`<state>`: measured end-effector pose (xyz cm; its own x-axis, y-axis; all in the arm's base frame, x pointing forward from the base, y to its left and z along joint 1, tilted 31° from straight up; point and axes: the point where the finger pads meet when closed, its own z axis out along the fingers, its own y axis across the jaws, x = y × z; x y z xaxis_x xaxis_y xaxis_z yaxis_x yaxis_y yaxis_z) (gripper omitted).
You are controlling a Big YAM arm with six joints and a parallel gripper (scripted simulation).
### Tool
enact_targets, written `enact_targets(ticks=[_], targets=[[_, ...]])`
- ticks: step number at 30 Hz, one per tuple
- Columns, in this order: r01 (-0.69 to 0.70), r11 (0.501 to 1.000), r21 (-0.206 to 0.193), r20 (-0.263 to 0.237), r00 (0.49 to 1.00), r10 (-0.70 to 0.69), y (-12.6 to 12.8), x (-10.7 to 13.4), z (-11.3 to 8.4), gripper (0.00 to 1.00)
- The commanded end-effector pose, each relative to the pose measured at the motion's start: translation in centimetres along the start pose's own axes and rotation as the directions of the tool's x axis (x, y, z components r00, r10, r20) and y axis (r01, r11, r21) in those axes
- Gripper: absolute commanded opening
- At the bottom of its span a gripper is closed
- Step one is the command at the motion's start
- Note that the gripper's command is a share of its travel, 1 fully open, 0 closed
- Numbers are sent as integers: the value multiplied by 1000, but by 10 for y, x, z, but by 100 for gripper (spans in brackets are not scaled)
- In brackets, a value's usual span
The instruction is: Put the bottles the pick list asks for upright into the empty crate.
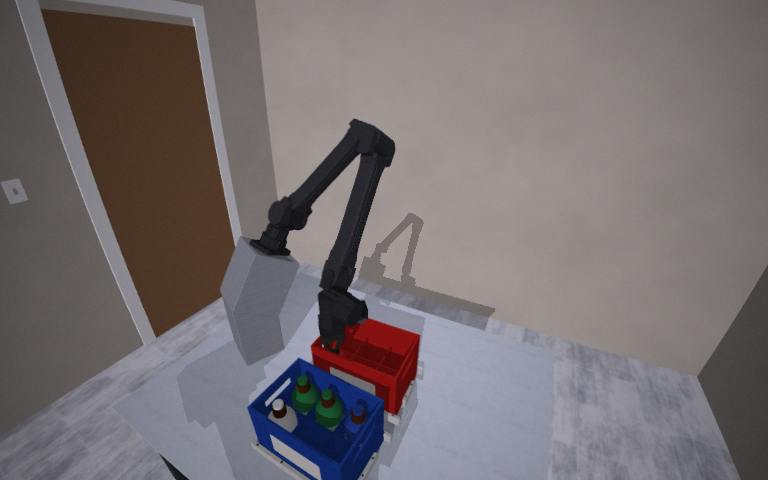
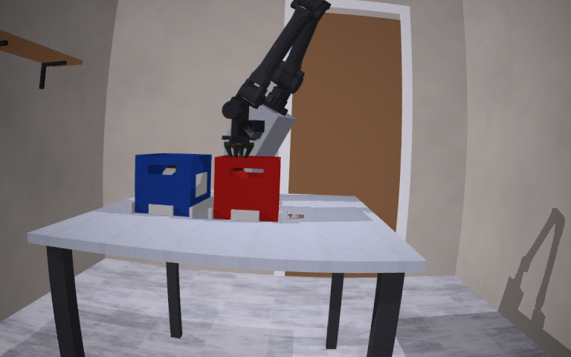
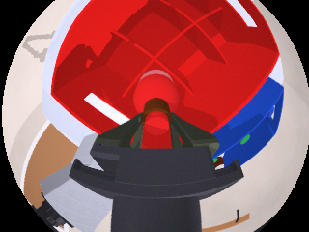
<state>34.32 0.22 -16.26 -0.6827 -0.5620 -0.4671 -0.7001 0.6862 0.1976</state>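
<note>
My gripper points down into the red crate, at its end nearest the arm base. It is shut on the neck of a red-labeled bottle, which hangs or stands upright inside the crate. Whether its base touches the crate floor is hidden. The other compartments in view hold no bottles. The blue crate holds two green bottles, a white bottle and a blue bottle. The pick list lies beside the red crate, too small to read.
The two crates stand close side by side on the table, with low pale brackets around their bases. The grey pedestal of the arm stands near the red crate. Thin dividers cross inside the red crate.
</note>
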Motion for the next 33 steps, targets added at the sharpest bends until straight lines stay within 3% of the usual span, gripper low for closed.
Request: enact_targets(ticks=[1, 16, 17, 33], targets=[[9, 1000, 8, 5, 1000, -9, -4, -7, 6, 0], [8, 1000, 7, 4, 1000, -8, -4, -7, 7, 0], [8, 1000, 7, 4, 1000, -8, -4, -7, 7, 61], [-5, 1000, 15, 6, 1000, 5, -8, -3, 4, 61]])
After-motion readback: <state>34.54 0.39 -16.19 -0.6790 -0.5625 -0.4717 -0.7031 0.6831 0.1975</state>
